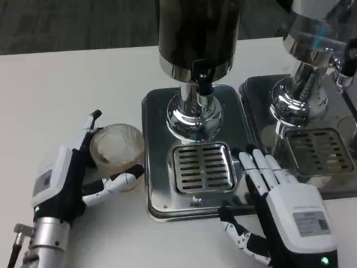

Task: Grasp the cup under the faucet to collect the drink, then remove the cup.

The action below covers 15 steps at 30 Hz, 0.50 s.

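Note:
A clear ribbed cup (pixel 114 148) is on the white table just left of the steel drip tray (pixel 157 117), off to the side of the faucet (pixel 203 84). My left hand (pixel 61 181) wraps it: fingers (pixel 92 123) on its far left side, thumb against its near side. The cup looks empty and leans slightly. The slotted grate (pixel 203 167) under the faucet is bare. My right hand (pixel 284 206) lies flat with fingers spread at the tray's near right corner, holding nothing.
The dark drink dispenser (pixel 198 28) stands on a chrome pedestal at the back of the tray. A second chrome dispenser (pixel 312 50) with its own tray and grate (pixel 318 148) stands close on the right. Bare white table lies to the left.

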Available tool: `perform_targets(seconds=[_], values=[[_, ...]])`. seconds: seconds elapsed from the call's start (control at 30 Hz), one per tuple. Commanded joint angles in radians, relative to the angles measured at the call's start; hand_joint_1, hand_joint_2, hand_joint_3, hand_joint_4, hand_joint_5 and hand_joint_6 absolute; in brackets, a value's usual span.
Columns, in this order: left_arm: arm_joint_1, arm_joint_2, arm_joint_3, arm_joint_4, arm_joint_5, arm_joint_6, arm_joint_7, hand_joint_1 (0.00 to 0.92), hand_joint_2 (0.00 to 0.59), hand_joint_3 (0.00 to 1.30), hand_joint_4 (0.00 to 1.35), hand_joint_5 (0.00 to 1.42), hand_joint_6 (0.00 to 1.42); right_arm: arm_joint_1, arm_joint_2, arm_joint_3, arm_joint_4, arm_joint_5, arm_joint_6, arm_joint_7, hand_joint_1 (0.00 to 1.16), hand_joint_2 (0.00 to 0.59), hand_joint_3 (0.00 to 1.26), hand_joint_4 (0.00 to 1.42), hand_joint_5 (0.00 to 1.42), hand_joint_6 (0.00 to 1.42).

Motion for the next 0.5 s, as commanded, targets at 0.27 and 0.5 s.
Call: perform_targets(seconds=[0.27,0.5], values=[[0.013,0.0,-0.04,0.007,0.062,-0.011,0.143,0.53,0.073,0.63,0.79,1.04,1.18,0.006,0.002,-0.006,-0.014,0.006,0.001,-0.005,0.48,0.378,0.08,0.03,0.09,0.25],[0.02,0.002,-0.04,-0.002,0.083,-0.003,0.212,0.546,0.053,0.65,0.8,1.03,1.19,0.001,-0.002,-0.005,-0.008,0.011,-0.005,-0.003,0.47,0.375,0.08,0.03,0.1,0.25]])
